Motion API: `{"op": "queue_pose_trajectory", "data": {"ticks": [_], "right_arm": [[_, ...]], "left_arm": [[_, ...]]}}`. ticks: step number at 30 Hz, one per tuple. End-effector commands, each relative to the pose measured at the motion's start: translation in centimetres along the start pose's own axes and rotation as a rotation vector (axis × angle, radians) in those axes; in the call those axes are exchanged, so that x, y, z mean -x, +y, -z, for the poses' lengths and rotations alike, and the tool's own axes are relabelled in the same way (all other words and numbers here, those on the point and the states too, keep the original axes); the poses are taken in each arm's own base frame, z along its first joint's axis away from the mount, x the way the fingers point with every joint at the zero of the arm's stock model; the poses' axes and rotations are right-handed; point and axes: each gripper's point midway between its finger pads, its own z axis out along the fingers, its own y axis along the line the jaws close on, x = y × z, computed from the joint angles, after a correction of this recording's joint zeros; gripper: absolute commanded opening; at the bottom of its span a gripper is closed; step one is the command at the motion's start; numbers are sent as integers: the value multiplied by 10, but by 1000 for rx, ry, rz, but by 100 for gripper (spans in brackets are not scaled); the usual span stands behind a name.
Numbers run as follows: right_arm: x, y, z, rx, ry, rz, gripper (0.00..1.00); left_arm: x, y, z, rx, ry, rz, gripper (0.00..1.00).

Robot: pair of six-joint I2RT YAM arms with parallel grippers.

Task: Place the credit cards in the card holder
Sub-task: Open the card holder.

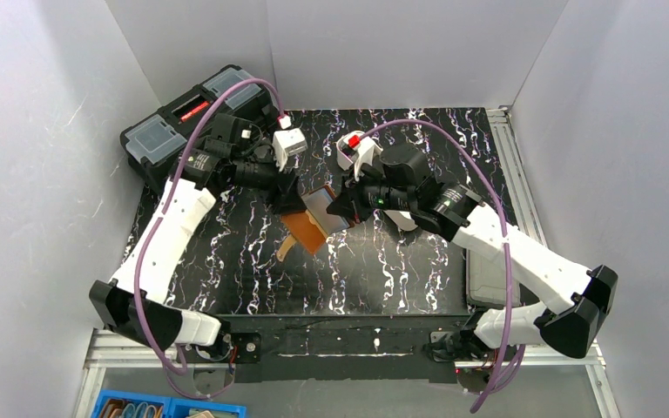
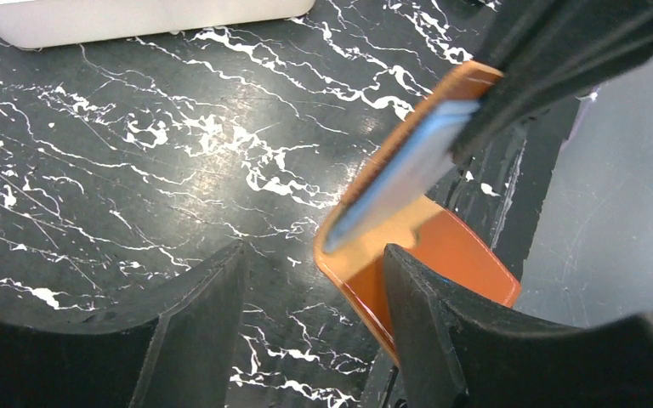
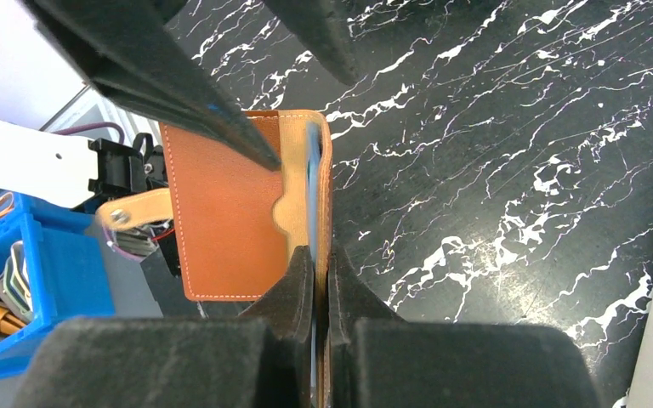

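The card holder [image 1: 303, 228] is a brown leather wallet held open in the air, well above the table. My right gripper [image 3: 320, 251] is shut on the edge of one flap [image 3: 325, 170], which has a blue-grey inner layer. My left gripper [image 2: 315, 251] is open. One of its fingers [image 3: 221, 119] meets the inner face of the free flap [image 2: 468, 259], the other hangs over bare table. In the top view both grippers meet over the wallet, left [image 1: 289, 198] and right [image 1: 341, 209]. No credit cards show plainly; whether the blue-grey layer [image 2: 408, 166] is a card I cannot tell.
A black toolbox [image 1: 183, 122] stands at the back left behind the left arm. A white tray [image 2: 136, 17] lies beyond the wallet. A dark grey flat rectangle [image 1: 488, 279] sits near the right arm. Blue bins [image 1: 165, 407] sit below the table's near edge.
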Motion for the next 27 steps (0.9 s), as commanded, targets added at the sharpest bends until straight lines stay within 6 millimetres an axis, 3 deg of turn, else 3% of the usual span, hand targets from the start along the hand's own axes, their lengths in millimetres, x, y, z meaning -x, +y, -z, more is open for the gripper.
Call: {"op": "queue_pose_trajectory", "data": {"ticks": [1,5,10,14,17,27], "right_arm": [[38,12,16,17,-131,51,1],[42,17,18,44,-149,50,1],[46,31,21,117,-175,35,1],[46,44,23,188,-196,17,12],[42,48,24,223,-198,3,19],[38,39,17,269,-187,-76,20]], "left_arm": [[2,-28,17,-61,-19,-64,57],[-7,-38,18,-111,2,-39,45],[-9,-46,12,-194,15,3,19],[-8,-42,11,-201,32,-14,1],[-6,-39,13,-176,25,-50,0],[-9,-49,19,-197,22,-73,0]]}}
